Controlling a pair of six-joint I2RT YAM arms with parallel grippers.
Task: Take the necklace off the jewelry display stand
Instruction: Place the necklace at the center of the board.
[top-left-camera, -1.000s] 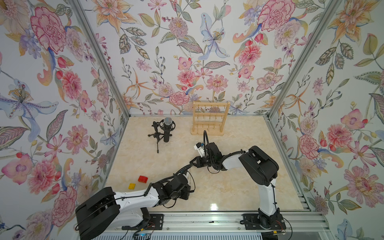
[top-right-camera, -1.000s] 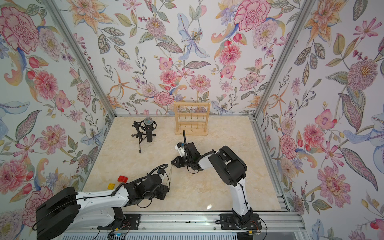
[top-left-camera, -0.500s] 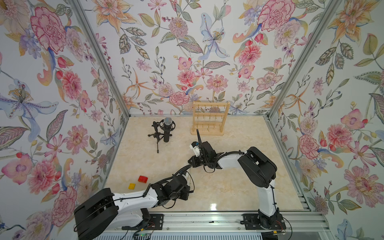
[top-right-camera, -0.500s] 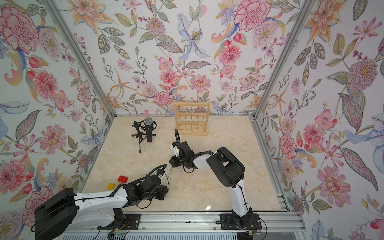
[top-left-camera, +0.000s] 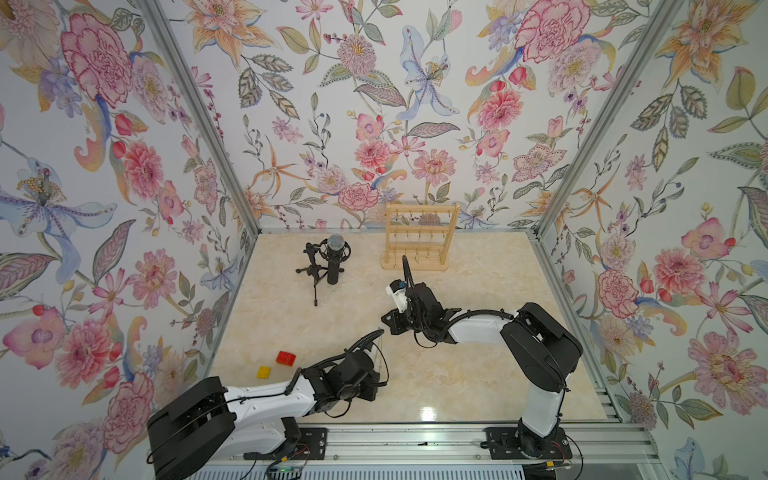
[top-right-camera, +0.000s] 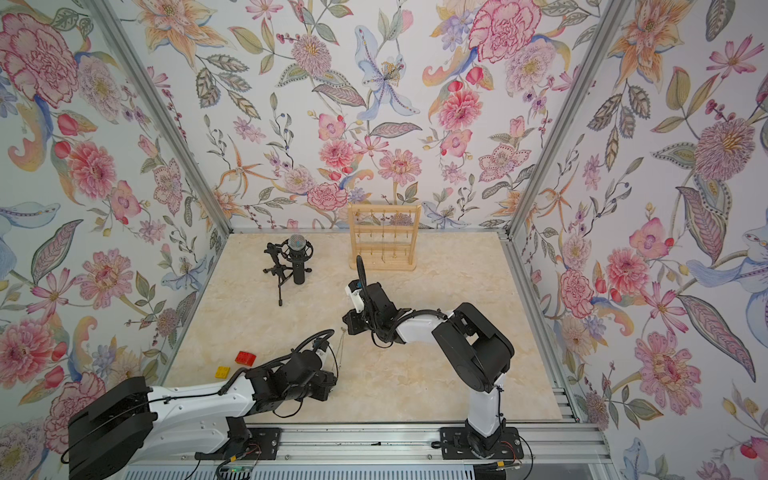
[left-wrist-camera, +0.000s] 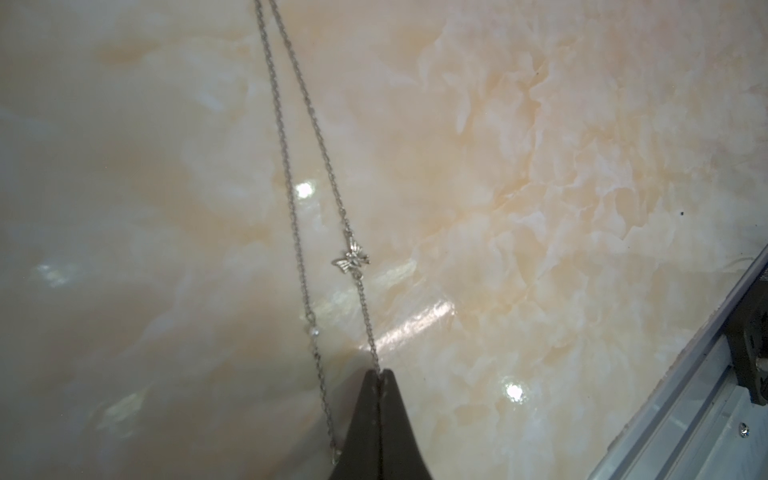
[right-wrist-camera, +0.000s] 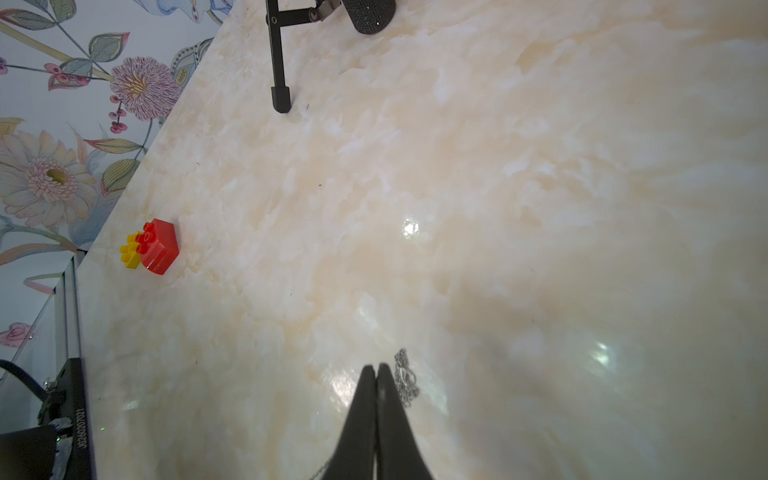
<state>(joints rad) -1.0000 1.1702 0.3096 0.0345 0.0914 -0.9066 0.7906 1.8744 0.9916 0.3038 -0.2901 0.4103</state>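
The necklace (left-wrist-camera: 360, 291) is off the wooden stand (top-left-camera: 415, 264). It is down at the front part of the bench (top-left-camera: 478, 374), well apart from the stand. The stand is upright at the back of the bench, near the flower wall.

The left claw (left-wrist-camera: 380, 374) is pressed together on the necklace. In the left wrist view, one thin silver line of chain runs right into the slit between its two black tips. A second line of chain runs beside the first and passes next to the claw. A tiny silver butterfly (left-wrist-camera: 351, 259) sits on the chain that the claw pinches.

In a top view the chain shows as a thin line (top-right-camera: 340, 349) that runs from the left claw up to the right claw.

The right claw (right-wrist-camera: 376, 370) has its two black tips together, with no gap. A small bunch of chain (right-wrist-camera: 405, 378) lies just beside the tips. I cannot tell if any chain is pinched inside this claw.

A black microphone (top-left-camera: 334, 259) stands on three thin legs, on the left side of the stand. A red block (top-left-camera: 286, 358) and a yellow block (top-left-camera: 263, 372) lie near each other at the left side of the bench, close to the left arm.
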